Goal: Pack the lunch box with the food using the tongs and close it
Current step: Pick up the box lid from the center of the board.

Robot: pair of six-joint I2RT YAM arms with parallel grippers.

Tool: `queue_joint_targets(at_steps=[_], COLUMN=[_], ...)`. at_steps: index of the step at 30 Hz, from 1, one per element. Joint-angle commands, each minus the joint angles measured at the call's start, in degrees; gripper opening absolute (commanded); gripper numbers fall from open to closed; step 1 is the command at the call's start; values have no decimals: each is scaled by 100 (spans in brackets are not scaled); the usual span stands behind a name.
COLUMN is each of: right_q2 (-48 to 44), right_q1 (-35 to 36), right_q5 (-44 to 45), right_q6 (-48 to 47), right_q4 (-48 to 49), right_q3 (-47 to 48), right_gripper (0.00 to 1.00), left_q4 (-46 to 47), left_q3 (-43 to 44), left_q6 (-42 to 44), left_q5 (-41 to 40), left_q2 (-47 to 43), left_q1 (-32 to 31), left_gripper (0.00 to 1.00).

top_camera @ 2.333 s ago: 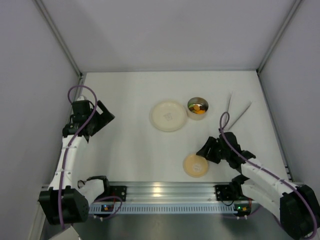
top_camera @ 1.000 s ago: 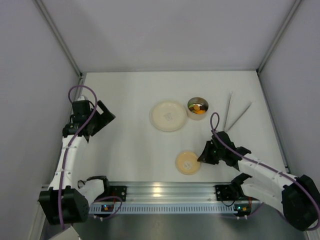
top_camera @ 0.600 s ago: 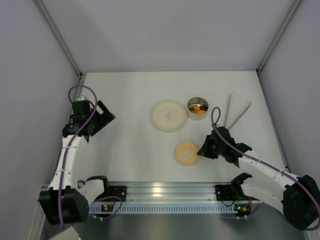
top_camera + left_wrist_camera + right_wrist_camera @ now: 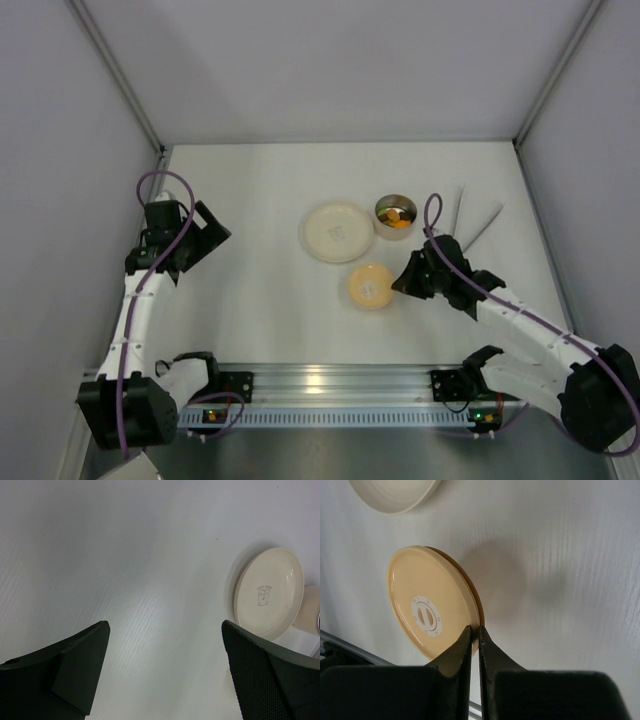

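Note:
My right gripper [image 4: 400, 287] [image 4: 474, 630] is shut on the rim of the round tan lid [image 4: 370, 285] [image 4: 432, 610], holding it above the table just below the plate. The lunch box [image 4: 396, 215], a small round tin, stands open to the right of the plate with orange and green food [image 4: 396, 216] inside. The grey tongs [image 4: 470, 225] lie on the table to the right of the tin, partly behind my right arm's cable. My left gripper [image 4: 165, 645] is open over bare table at the far left.
The wide cream plate [image 4: 338, 232] [image 4: 269, 593] sits mid-table, left of the tin. Grey walls enclose the table on three sides. An aluminium rail [image 4: 330, 385] with the arm bases runs along the near edge.
My right gripper has carried the lid from the near edge up and away, toward the plate and tin. The left arm has not moved.

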Motion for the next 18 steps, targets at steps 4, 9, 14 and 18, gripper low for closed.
queue_joint_targets(at_steps=[4, 9, 14, 18], right_q2=[379, 644, 960, 1320], right_q1=[-415, -845, -1268, -1751], right_q5=[-214, -478, -619, -654], right_q6=[-189, -260, -312, -356], right_q4=[275, 381, 346, 346], right_q3=[616, 1169, 1715, 2242], right_gripper=[0, 0, 0, 0], left_q4=[272, 264, 264, 281], left_q3=[18, 18, 18, 9], left_q6=[60, 69, 60, 60], left_q5=[-73, -100, -91, -82], left_q2=[-49, -57, -66, -66], left_q1=[-27, -36, -36, -45], left_gripper=[98, 99, 98, 98])
